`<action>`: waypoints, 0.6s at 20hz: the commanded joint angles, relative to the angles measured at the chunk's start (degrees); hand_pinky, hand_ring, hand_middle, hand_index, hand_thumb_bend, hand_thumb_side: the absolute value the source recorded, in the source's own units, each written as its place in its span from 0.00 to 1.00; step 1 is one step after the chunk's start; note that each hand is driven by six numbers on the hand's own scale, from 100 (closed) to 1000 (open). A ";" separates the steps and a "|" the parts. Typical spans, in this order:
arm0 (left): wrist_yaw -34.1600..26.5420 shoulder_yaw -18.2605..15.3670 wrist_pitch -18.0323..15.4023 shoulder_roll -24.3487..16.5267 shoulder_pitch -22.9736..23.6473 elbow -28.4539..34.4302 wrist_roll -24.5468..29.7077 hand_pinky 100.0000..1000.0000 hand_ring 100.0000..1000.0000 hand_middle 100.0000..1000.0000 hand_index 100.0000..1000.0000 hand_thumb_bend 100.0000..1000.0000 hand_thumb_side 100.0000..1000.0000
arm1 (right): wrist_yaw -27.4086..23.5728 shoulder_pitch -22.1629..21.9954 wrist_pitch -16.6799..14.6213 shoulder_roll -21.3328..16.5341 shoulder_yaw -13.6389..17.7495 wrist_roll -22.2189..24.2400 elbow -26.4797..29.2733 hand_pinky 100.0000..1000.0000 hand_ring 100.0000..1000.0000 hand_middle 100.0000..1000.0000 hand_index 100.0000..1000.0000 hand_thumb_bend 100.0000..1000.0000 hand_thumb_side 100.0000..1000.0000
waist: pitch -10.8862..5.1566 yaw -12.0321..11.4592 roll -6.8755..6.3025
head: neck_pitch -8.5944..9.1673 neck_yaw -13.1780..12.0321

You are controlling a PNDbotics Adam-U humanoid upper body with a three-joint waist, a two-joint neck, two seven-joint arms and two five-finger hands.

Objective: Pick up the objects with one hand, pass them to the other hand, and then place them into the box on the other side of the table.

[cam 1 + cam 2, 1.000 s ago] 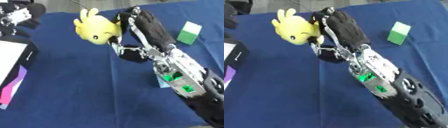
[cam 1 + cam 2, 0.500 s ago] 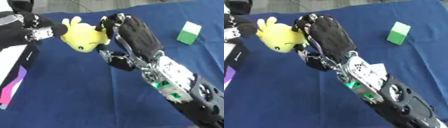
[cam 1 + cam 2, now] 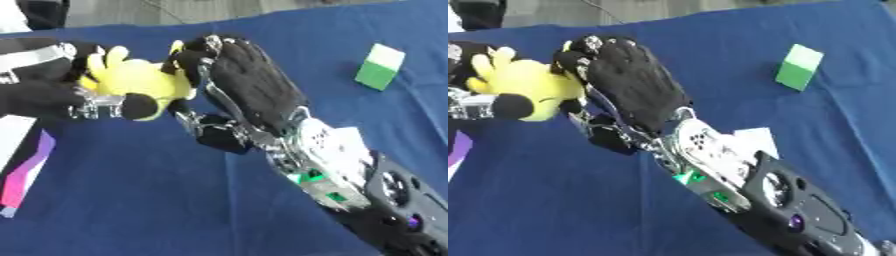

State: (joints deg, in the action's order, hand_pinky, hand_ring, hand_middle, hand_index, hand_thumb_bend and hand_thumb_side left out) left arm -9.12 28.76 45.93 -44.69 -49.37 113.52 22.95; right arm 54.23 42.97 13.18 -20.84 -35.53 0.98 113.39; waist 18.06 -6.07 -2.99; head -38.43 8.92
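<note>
A yellow plush toy (image 3: 138,80) hangs above the blue table (image 3: 131,200) at the upper left, between both hands. My right hand (image 3: 254,85) reaches in from the lower right with its back to the camera. Its fingertips are curled onto the toy's right side. From the left edge comes my left hand (image 3: 44,95), with its fingers still open round the toy's left and lower side. One black fingertip (image 3: 136,106) lies across the front of the toy. The toy's face is hidden.
A green block (image 3: 380,67) stands on the cloth at the upper right. A white box with a pink and purple side (image 3: 24,172) sits at the left edge. A white card (image 3: 756,140) lies partly under my right forearm.
My right hand has carried the yellow toy to the left. My left hand has come in from the left edge and put its open fingers round the toy.
</note>
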 commanded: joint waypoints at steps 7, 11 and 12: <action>1.35 -1.27 1.47 0.58 -0.66 -2.75 -3.99 0.57 0.53 0.33 0.50 0.03 0.38 | -2.75 1.09 -1.57 -0.22 -0.04 -0.35 1.20 0.61 0.48 0.42 0.49 0.20 0.00 | -1.29 -0.01 0.39 | 0.45 0.16; 0.17 -2.43 1.52 0.32 0.57 -4.56 -12.27 0.52 0.46 0.25 0.42 0.13 0.26 | -4.54 1.01 -2.86 -0.77 -0.11 0.54 1.20 0.68 0.59 0.55 0.63 0.33 0.00 | -1.42 0.06 0.52 | 0.54 0.07; -0.59 -2.88 1.16 0.17 1.08 -4.99 -14.19 0.52 0.44 0.22 0.40 0.18 0.20 | -5.03 0.95 -3.40 -1.01 -0.06 0.87 1.20 0.71 0.64 0.62 0.69 0.43 0.00 | -1.44 0.08 0.56 | 0.60 0.06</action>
State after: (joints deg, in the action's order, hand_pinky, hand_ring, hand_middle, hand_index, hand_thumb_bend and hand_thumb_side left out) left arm -9.04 27.38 47.15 -43.15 -47.71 108.66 10.92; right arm 49.89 43.18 10.41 -21.02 -35.76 1.61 113.39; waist 18.06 -5.97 -2.38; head -38.41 8.96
